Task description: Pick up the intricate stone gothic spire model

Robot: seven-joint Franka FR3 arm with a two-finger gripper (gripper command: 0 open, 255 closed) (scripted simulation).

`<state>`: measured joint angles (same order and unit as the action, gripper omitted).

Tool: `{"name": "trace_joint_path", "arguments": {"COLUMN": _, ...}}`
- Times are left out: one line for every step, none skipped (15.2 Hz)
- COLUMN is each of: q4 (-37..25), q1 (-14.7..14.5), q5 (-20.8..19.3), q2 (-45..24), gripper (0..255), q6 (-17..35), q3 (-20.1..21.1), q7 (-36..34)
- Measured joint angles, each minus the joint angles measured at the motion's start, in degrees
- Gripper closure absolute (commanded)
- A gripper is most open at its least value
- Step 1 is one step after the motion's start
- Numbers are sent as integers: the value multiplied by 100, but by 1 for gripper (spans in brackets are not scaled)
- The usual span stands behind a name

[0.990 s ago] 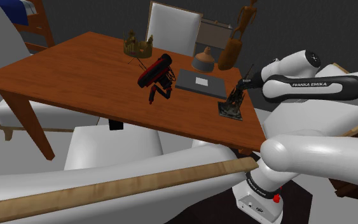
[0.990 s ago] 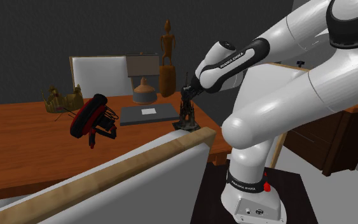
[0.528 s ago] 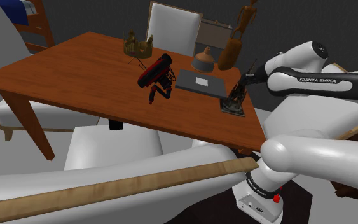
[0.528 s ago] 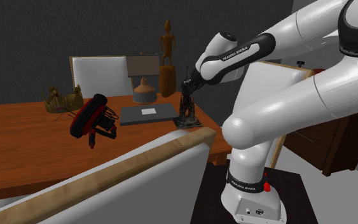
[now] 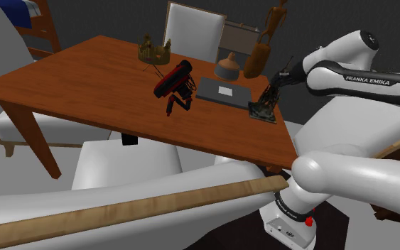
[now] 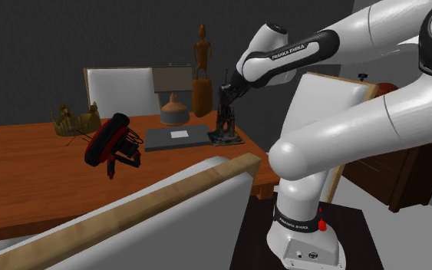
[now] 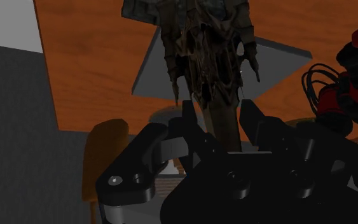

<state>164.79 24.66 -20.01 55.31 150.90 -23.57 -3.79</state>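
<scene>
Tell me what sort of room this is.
Probably a home dining or living room: a wooden table with a white chair behind it, and ornaments such as a carved wooden figure and the spire model in the gripper.

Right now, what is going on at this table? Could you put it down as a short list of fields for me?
Held thing: dark spire model, clasped near its tip
Gripper: black gripper, shut on the spire model
Spire's base: over the table corner nearest the arm; I cannot tell whether it has left the wood
Close by: flat grey slab, red and black gadget
Further back: small crown, wooden figure, white chair
</scene>
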Motion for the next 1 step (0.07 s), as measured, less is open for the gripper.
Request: {"name": "trace_joint_path", "arguments": {"q4": -40, "q1": -12, "q5": 13, "q2": 8, "gripper": 255, "q6": -47, "q3": 13, "q7": -4}}
